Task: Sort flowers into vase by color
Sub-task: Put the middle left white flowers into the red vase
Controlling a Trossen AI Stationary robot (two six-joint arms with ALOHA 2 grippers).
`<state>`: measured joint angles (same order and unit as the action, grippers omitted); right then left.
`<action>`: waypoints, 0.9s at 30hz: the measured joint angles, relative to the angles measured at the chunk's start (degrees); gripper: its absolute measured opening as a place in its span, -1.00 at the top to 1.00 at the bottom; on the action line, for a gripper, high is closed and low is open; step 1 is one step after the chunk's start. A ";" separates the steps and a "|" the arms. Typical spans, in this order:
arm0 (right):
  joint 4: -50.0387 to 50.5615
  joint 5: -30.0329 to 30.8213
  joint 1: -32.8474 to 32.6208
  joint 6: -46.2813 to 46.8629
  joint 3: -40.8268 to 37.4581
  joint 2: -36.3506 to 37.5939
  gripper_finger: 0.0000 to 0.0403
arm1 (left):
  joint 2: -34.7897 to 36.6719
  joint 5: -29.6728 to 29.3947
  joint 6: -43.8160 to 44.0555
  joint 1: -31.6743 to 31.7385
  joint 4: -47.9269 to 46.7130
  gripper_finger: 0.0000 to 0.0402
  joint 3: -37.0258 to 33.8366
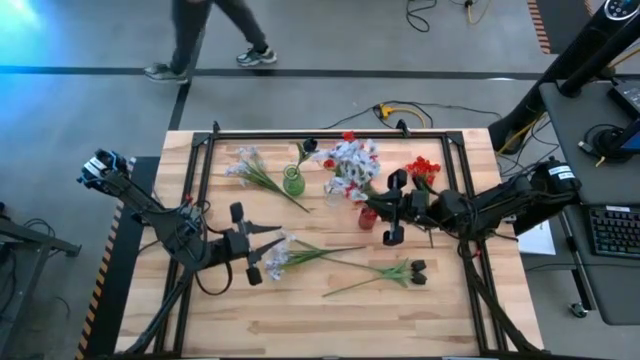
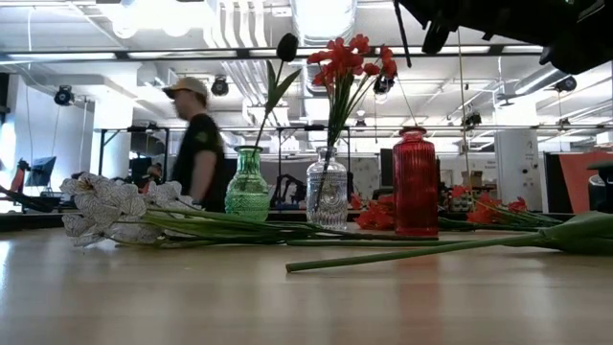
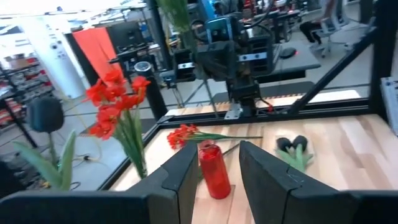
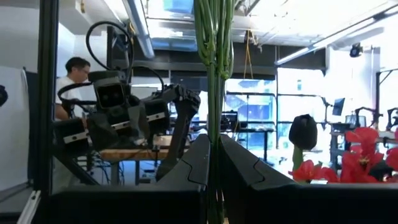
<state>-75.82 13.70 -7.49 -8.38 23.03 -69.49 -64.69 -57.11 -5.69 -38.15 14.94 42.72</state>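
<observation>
My right gripper is shut on a bunch of green stems. Their pale blue-white blossoms hover over the vases. A green vase holds a dark bud. The clear vase holds red flowers, and the red vase stands beside it. My left gripper is open and level, with nothing between its fingers, facing the red vase. Pale sprays, a dark-bud spray and red flowers lie flat on the table. My right gripper pinches several green stems together between its two fingers. The stems run upright, across the fingers, and rise well above them. The gripper's own body hides their lower ends, and the blossoms are out of the wrist view.
A black frame borders the wooden table. A person walks behind its far edge. Bare wood lies along the near side. Both arms face each other across the table's middle.
</observation>
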 joint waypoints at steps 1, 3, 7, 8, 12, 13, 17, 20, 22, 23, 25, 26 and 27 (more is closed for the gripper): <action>-0.19 0.00 0.00 -0.24 0.00 0.00 0.94 | 0.00 -0.74 0.00 0.00 -0.13 0.49 0.00; -0.69 0.00 0.00 -0.36 -0.04 0.00 0.94 | 0.00 -1.79 0.01 0.00 -0.32 0.49 0.00; -2.40 -0.08 0.00 -0.74 -0.25 0.00 0.94 | 0.00 -3.56 0.02 0.00 -0.98 0.49 0.00; -2.95 -0.11 0.00 -0.77 -0.50 -0.02 0.94 | 0.00 -3.94 0.02 0.00 -0.96 0.49 0.00; -4.94 -0.11 0.01 -1.36 -2.18 -0.02 0.94 | -0.02 -4.52 0.17 0.00 -0.96 0.49 0.00; -6.00 -0.11 0.02 -1.40 -2.85 -0.03 0.94 | -0.02 -4.50 0.17 0.00 -0.95 0.49 0.00; -11.43 -0.02 0.02 -1.40 -5.96 -0.04 0.94 | -0.02 -4.50 0.18 0.00 -0.96 0.49 0.00; -14.33 -0.06 0.28 -2.15 -7.33 -0.04 0.94 | -0.12 -4.51 0.18 0.28 -0.94 0.49 0.00; -14.12 0.00 0.74 -3.04 -7.76 -0.04 0.94 | -0.15 -4.50 0.18 0.62 -0.94 0.49 0.00; -14.07 0.00 1.03 -3.11 -7.97 -0.04 0.94 | -0.15 -4.51 0.19 0.77 -0.94 0.49 0.00; -14.13 -0.02 1.62 -2.53 -8.35 -0.35 0.94 | -0.15 -4.52 0.20 1.04 -0.94 0.49 0.00; -14.30 -0.02 1.81 -2.20 -8.39 -0.83 0.94 | -0.17 -4.53 0.20 1.07 -0.96 0.49 0.00; -14.09 0.02 1.93 -2.14 -8.48 -1.26 0.94 | -0.17 -4.52 0.20 1.07 -0.96 0.49 0.00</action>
<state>-89.91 13.72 -5.55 -10.52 14.55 -70.75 -64.86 -61.63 -5.50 -37.08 13.98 42.72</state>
